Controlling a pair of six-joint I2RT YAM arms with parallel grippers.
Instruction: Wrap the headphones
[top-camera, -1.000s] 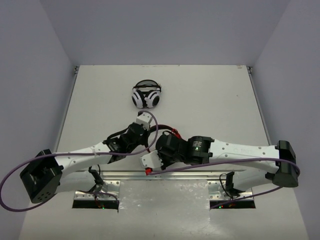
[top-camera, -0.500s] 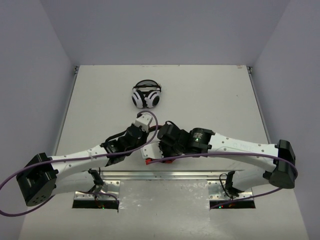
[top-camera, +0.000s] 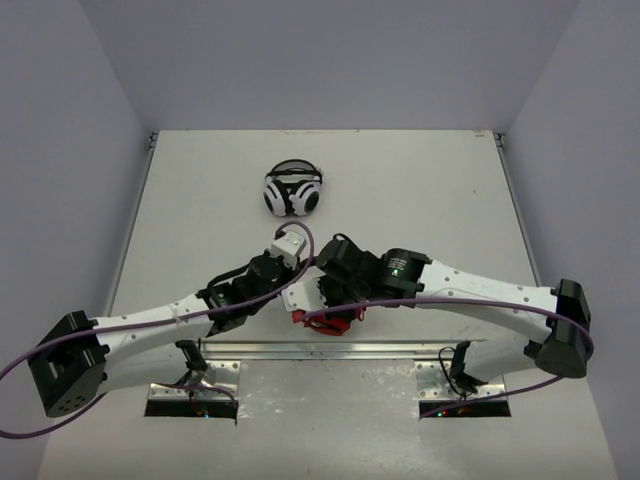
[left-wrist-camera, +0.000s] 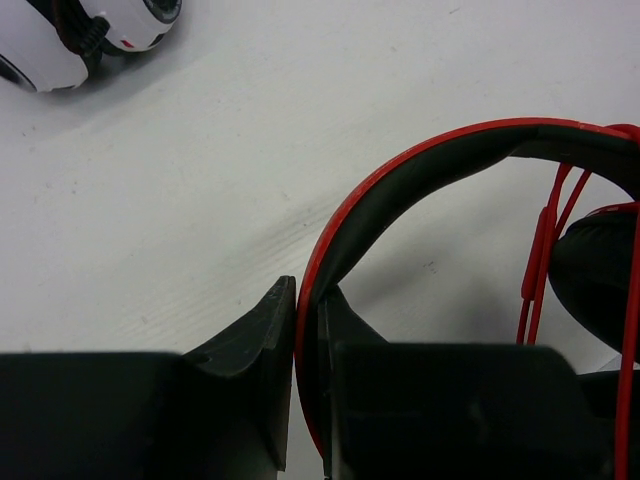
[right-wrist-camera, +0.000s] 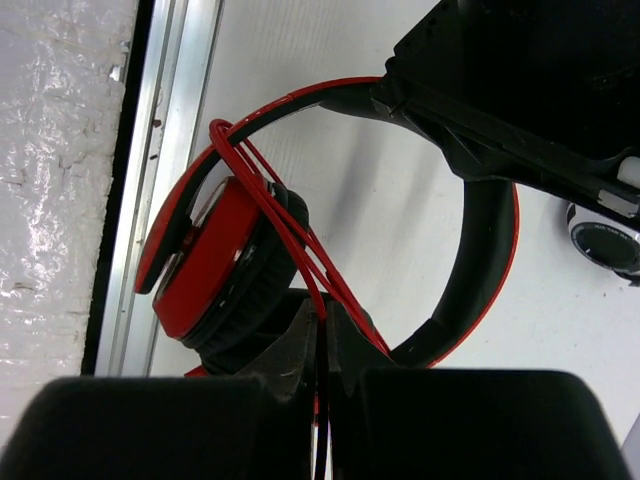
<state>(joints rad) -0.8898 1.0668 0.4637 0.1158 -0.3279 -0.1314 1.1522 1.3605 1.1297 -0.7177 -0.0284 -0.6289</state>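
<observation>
The red headphones (right-wrist-camera: 205, 262) lie near the table's front edge, mostly hidden under both arms in the top view (top-camera: 330, 321). My left gripper (left-wrist-camera: 305, 292) is shut on the black-lined red headband (left-wrist-camera: 400, 170); it also shows in the right wrist view (right-wrist-camera: 455, 115) clamping the band. My right gripper (right-wrist-camera: 322, 310) is shut on the thin red cable (right-wrist-camera: 268, 195), just beside the ear cup. Several strands of cable run over the cup and band. The cable also shows in the left wrist view (left-wrist-camera: 540, 250). In the top view the right gripper (top-camera: 322, 312) sits over the headphones.
White-and-black headphones (top-camera: 292, 190) sit at the far middle of the table, also in the left wrist view (left-wrist-camera: 60, 40) and the right wrist view (right-wrist-camera: 605, 240). A metal rail (top-camera: 330, 350) runs along the front edge, close to the red ear cup (right-wrist-camera: 165, 150).
My right wrist has moved only slightly, still holding the cable. More of the red headphones shows below it. The left arm has shifted slightly, still holding the headband.
</observation>
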